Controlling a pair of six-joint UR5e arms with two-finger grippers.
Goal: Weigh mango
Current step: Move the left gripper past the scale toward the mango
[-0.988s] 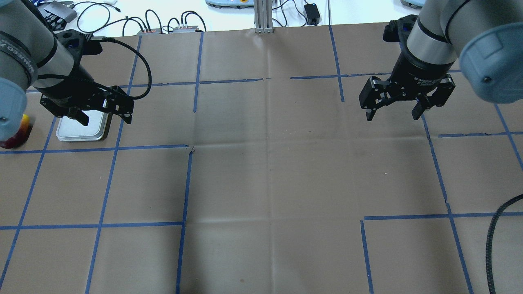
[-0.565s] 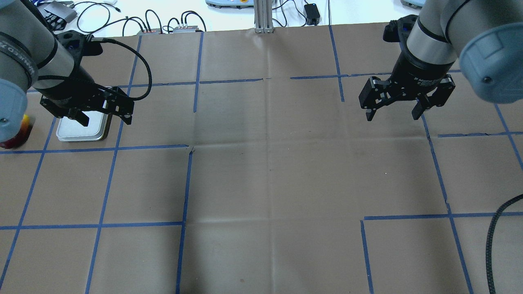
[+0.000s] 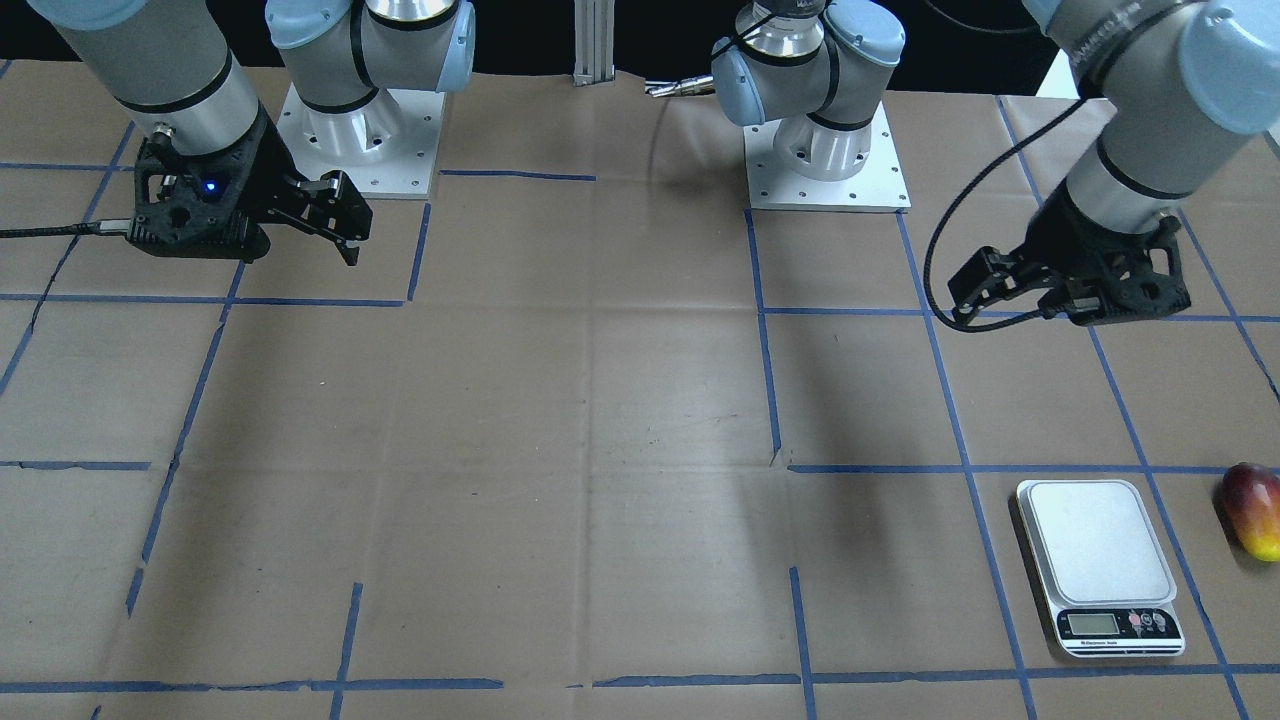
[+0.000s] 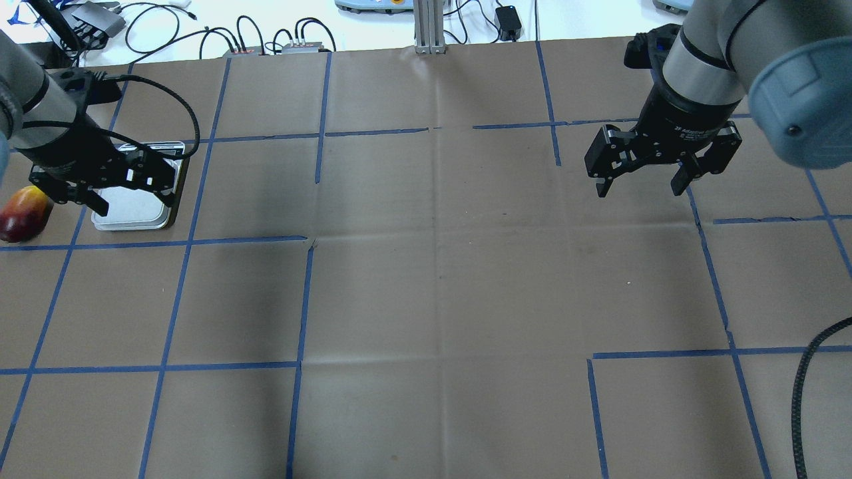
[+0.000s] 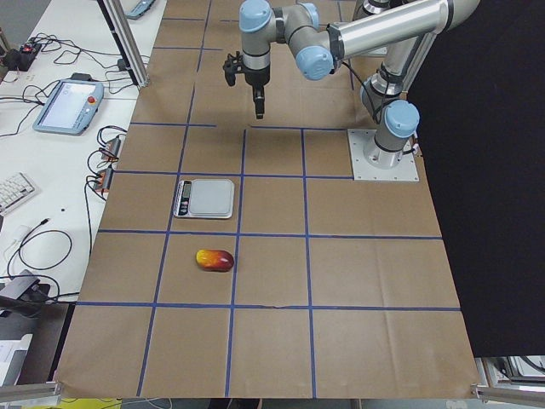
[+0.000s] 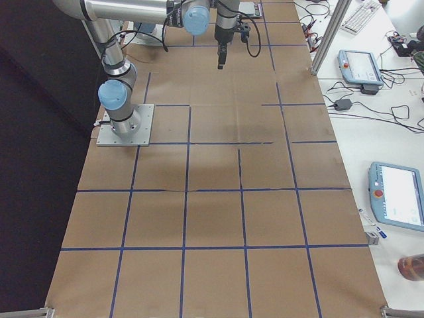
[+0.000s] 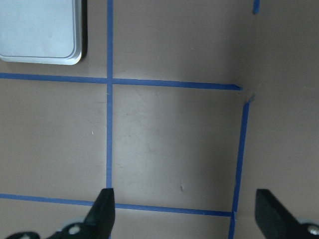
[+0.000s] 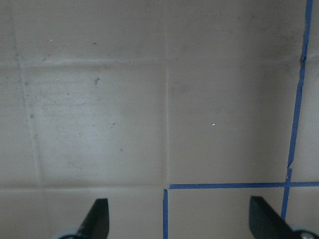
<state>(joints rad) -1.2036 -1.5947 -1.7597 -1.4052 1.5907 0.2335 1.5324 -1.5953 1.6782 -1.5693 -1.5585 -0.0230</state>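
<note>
Now the mango (image 3: 1253,510) lies near the scale (image 3: 1097,560).

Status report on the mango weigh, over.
Both pincers open, empty: left pincer hovering near the scale, right pincer far off on the other side. The mango lies beside the scale, not on it. Nothing between mango and scale.
</note>
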